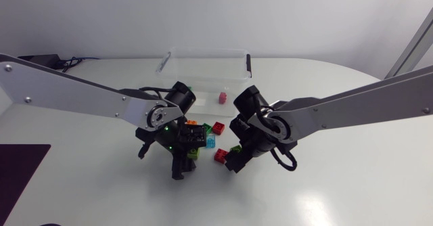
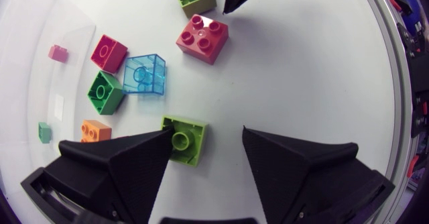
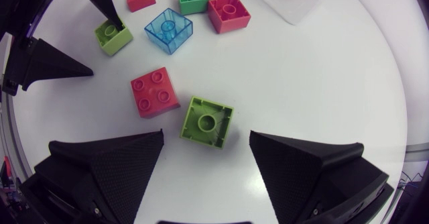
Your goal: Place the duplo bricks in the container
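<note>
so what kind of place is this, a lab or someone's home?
Probably a robotics lab test bench: a plain white table, a left arm and right arm reaching in from the sides, and a clear container with loose duplo bricks in front of it.

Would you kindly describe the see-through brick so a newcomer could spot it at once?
Start at the clear container. In front of it, duplo bricks lie clustered between the left hand and right hand. The transparent blue brick sits mid-cluster beside a green brick; it alone is see-through.
</note>
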